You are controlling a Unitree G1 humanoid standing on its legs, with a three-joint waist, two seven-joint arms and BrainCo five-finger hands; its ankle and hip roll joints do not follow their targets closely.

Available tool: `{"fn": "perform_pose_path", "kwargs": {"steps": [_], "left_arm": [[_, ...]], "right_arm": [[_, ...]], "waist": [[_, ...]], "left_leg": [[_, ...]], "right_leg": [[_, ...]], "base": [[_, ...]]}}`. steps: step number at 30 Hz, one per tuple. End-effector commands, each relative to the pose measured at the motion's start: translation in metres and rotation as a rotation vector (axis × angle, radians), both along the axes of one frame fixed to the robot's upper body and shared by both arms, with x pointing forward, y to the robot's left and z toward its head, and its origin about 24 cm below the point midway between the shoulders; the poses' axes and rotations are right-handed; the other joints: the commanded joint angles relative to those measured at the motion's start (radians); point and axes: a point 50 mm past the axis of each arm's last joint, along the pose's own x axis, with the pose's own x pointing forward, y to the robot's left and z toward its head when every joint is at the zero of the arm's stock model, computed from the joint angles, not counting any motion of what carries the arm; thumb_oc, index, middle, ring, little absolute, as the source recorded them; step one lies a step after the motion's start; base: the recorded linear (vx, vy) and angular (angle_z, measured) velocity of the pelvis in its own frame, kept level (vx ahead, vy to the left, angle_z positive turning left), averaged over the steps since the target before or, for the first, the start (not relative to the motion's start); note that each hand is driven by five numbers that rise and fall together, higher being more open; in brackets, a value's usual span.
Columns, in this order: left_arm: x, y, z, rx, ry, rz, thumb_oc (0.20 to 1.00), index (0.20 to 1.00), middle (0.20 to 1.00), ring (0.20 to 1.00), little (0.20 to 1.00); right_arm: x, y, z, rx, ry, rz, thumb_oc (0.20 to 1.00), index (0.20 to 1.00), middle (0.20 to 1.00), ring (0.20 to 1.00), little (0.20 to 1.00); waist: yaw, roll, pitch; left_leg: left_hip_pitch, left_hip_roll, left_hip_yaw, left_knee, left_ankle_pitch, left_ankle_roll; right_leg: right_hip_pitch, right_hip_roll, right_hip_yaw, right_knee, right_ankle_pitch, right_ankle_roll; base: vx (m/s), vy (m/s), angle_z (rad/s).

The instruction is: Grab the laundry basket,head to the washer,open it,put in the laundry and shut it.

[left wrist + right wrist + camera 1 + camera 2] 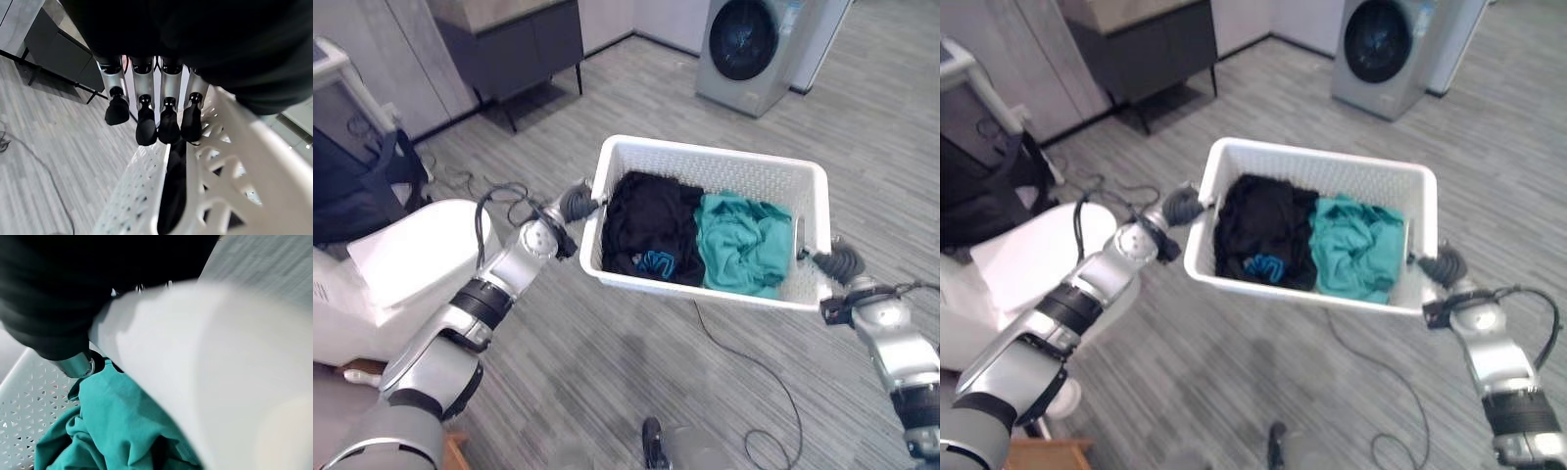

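Note:
I hold a white perforated laundry basket point(705, 152) off the floor between my two hands. A black garment point(646, 225) lies in its left half and a teal garment point(744, 240) in its right half. My left hand point(576, 203) is at the basket's left end, and its fingers point(146, 122) curl over the rim point(234, 147). My right hand point(840, 260) grips the right end, the rim point(195, 357) pressed close against it, with the teal garment point(112, 431) just past it. The grey washer point(749, 44), its round dark door closed, stands at the far right.
A dark cabinet on thin legs point(509, 44) stands against the far wall at the left. A low white piece of furniture point(401, 264) sits close on my left, with a dark bag point(352, 186) behind it. Grey wood floor stretches from the basket to the washer.

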Motion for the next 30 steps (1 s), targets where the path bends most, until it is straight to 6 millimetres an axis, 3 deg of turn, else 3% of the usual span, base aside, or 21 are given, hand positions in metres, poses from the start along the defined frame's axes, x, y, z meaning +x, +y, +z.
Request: {"fn": "perform_pose_path", "kwargs": {"steps": [1, 2, 3, 4, 5, 7, 8, 11, 12, 13, 16, 17, 19, 20, 21, 24, 26, 28, 30], "left_arm": [[0.003, -0.040, 0.046, -0.061, -0.142, -0.149, 0.200, 0.200, 0.200, 0.200, 0.200], [0.003, -0.041, 0.046, -0.061, -0.142, -0.150, 0.200, 0.200, 0.200, 0.200, 0.200], [0.003, -0.042, 0.049, -0.057, -0.149, -0.160, 0.200, 0.200, 0.200, 0.200, 0.200], [0.003, -0.043, 0.048, -0.057, -0.149, -0.161, 0.200, 0.200, 0.200, 0.200, 0.200], [0.003, -0.043, 0.048, -0.055, -0.152, -0.164, 0.200, 0.200, 0.200, 0.200, 0.200], [0.001, -0.046, 0.043, -0.057, -0.150, -0.179, 0.200, 0.200, 0.200, 0.200, 0.200], [0.001, -0.045, 0.043, -0.052, -0.149, -0.179, 0.200, 0.200, 0.200, 0.200, 0.200], [0.002, -0.040, 0.038, -0.036, -0.139, -0.158, 0.200, 0.200, 0.200, 0.200, 0.200], [0.001, -0.040, 0.039, -0.032, -0.145, -0.166, 0.200, 0.200, 0.200, 0.200, 0.200], [0.001, -0.035, 0.035, -0.029, -0.138, -0.156, 0.200, 0.200, 0.200, 0.200, 0.200], [-0.001, -0.031, 0.032, -0.020, -0.131, -0.152, 0.200, 0.200, 0.200, 0.200, 0.200], [-0.001, -0.031, 0.032, -0.021, -0.131, -0.152, 0.200, 0.200, 0.200, 0.200, 0.200], [-0.002, -0.029, 0.032, -0.021, -0.135, -0.150, 0.200, 0.200, 0.200, 0.200, 0.200], [-0.002, -0.024, 0.034, -0.018, -0.140, -0.135, 0.200, 0.200, 0.200, 0.200, 0.200], [-0.001, -0.022, 0.037, -0.023, -0.147, -0.126, 0.200, 0.200, 0.200, 0.200, 0.200], [0.001, -0.025, 0.040, -0.043, -0.150, -0.123, 0.200, 0.200, 0.200, 0.200, 0.200], [0.001, -0.025, 0.041, -0.055, -0.150, -0.124, 0.200, 0.200, 0.200, 0.200, 0.200], [0.001, -0.027, 0.040, -0.070, -0.151, -0.120, 0.200, 0.200, 0.200, 0.200, 0.200], [0.002, -0.027, 0.038, -0.077, -0.156, -0.111, 0.200, 0.200, 0.200, 0.200, 0.200]], "right_arm": [[0.005, 0.003, 0.081, -0.020, -0.353, 0.073, 0.200, 0.200, 0.200, 0.200, 0.200], [0.004, 0.003, 0.081, -0.019, -0.353, 0.072, 0.200, 0.200, 0.200, 0.200, 0.200], [0.003, 0.006, 0.079, -0.013, -0.354, 0.085, 0.200, 0.200, 0.200, 0.200, 0.200], [0.003, 0.006, 0.079, -0.013, -0.354, 0.084, 0.200, 0.200, 0.200, 0.200, 0.200], [0.000, 0.010, 0.076, -0.002, -0.360, 0.106, 0.200, 0.200, 0.200, 0.200, 0.200], [0.000, 0.014, 0.070, 0.014, -0.365, 0.116, 0.200, 0.200, 0.200, 0.200, 0.200], [0.000, 0.014, 0.069, 0.011, -0.359, 0.117, 0.200, 0.200, 0.200, 0.200, 0.200], [0.008, 0.026, 0.059, 0.041, -0.332, 0.140, 0.200, 0.200, 0.200, 0.200, 0.200], [0.009, 0.030, 0.058, 0.047, -0.334, 0.150, 0.200, 0.200, 0.200, 0.200, 0.200], [0.009, 0.033, 0.055, 0.056, -0.326, 0.160, 0.200, 0.200, 0.200, 0.200, 0.200], [0.010, 0.038, 0.047, 0.069, -0.301, 0.173, 0.200, 0.200, 0.200, 0.200, 0.200], [0.010, 0.038, 0.047, 0.068, -0.301, 0.173, 0.200, 0.200, 0.200, 0.200, 0.200], [0.014, 0.041, 0.048, 0.062, -0.307, 0.174, 0.200, 0.200, 0.200, 0.200, 0.200], [0.018, 0.044, 0.049, 0.058, -0.302, 0.176, 0.200, 0.200, 0.200, 0.200, 0.200], [0.021, 0.045, 0.049, 0.061, -0.303, 0.172, 0.200, 0.200, 0.200, 0.200, 0.200], [0.024, 0.043, 0.050, 0.059, -0.298, 0.168, 0.200, 0.200, 0.200, 0.200, 0.200], [0.024, 0.042, 0.052, 0.058, -0.299, 0.169, 0.200, 0.200, 0.200, 0.200, 0.200], [0.023, 0.040, 0.054, 0.060, -0.307, 0.167, 0.200, 0.200, 0.200, 0.200, 0.200], [0.021, 0.038, 0.053, 0.057, -0.300, 0.165, 0.200, 0.200, 0.200, 0.200, 0.200]], "waist": [[-0.011, 0.005, -0.037], [-0.011, 0.002, -0.038], [0.007, 0.005, -0.034], [0.008, -0.005, -0.038], [0.029, 0.009, -0.039], [0.053, 0.009, -0.041], [0.058, 0.010, -0.044], [0.084, 0.015, -0.068], [0.090, 0.012, -0.079], [0.095, -0.002, -0.092], [0.085, -0.021, -0.097], [0.087, -0.023, -0.100], [0.080, -0.015, -0.092], [0.079, 0.007, -0.088], [0.077, 0.011, -0.082], [0.050, 0.025, -0.071], [0.036, 0.026, -0.077], [0.021, 0.029, -0.076], [0.011, 0.035, -0.082]], "left_leg": [[0.074, -0.006, 0.043, -0.354, 0.043, -0.015], [0.078, -0.011, 0.045, -0.361, 0.045, -0.013], [0.022, -0.061, 0.059, -0.558, 0.020, -0.033], [0.030, -0.070, 0.067, -0.582, 0.036, -0.030], [0.040, -0.108, 0.053, -0.875, 0.051, -0.051], [0.030, -0.168, 0.061, -1.107, 0.084, -0.054], [0.037, -0.175, 0.061, -1.143, 0.098, -0.055], [0.070, -0.189, 0.041, -1.125, 0.113, -0.043], [0.081, -0.197, 0.029, -1.089, 0.121, -0.032], [0.097, -0.211, 0.027, -1.059, 0.104, -0.019], [0.164, -0.232, 0.065, -1.027, 0.042, 0.033], [0.164, -0.234, 0.066, -1.027, 0.037, 0.033], [0.216, -0.239, 0.090, -1.021, -0.006, 0.065], [0.262, -0.234, 0.093, -1.027, -0.028, 0.090], [0.300, -0.242, 0.090, -1.035, -0.046, 0.100], [0.354, -0.250, 0.069, -1.038, -0.066, 0.098], [0.382, -0.257, 0.055, -1.036, -0.100, 0.085], [0.416, -0.251, 0.042, -1.042, -0.135, 0.066], [0.449, -0.248, 0.038, -1.043, -0.171, 0.051]], "right_leg": [[0.041, -0.068, 0.051, -0.124, 0.043, 0.140], [0.042, -0.073, 0.050, -0.125, 0.043, 0.142], [0.070, -0.068, 0.054, -0.135, 0.027, 0.154], [0.067, -0.078, 0.056, -0.138, 0.031, 0.155], [0.097, -0.068, 0.058, -0.134, 0.005, 0.169], [0.166, -0.061, 0.068, -0.135, -0.042, 0.170], [0.171, -0.060, 0.075, -0.131, -0.047, 0.171], [0.209, -0.048, 0.111, -0.062, -0.105, 0.169], [0.216, -0.050, 0.129, -0.018, -0.098, 0.176], [0.208, -0.061, 0.136, 0.046, -0.065, 0.199], [0.140, -0.096, 0.132, 0.321, 0.131, 0.297], [0.139, -0.098, 0.135, 0.323, 0.128, 0.298], [0.077, -0.147, 0.079, 0.516, 0.208, 0.338], [0.005, -0.180, 0.029, 0.609, 0.197, 0.333], [-0.043, -0.205, 0.026, 0.628, 0.160, 0.312], [-0.133, -0.170, 0.045, 0.500, 0.101, 0.286], [-0.138, -0.167, 0.061, 0.314, 0.039, 0.274], [-0.154, -0.171, 0.075, 0.110, 0.054, 0.279], [-0.172, -0.190, 0.065, -0.071, 0.122, 0.303]], "base": [[0.14, -0.072, 0.37], [0.24, 0.004, 0.33], [0.21, 0.019, 0.16], [0.49, 0.087, 0.13], [0.44, 0.075, 0.00], [0.59, 0.058, -0.43], [0.48, 0.027, -0.70], [0.53, 0.080, -0.46], [0.59, 0.098, -0.94], [0.55, 0.103, -0.97], [0.43, 0.115, -0.72], [0.31, 0.112, -0.47], [0.39, 0.177, -0.28], [0.45, 0.213, -0.39], [0.47, 0.170, -0.49], [0.32, 0.036, -0.20], [0.38, -0.048, 0.32], [0.37, -0.088, 0.52], [0.38, -0.087, 0.29]]}}
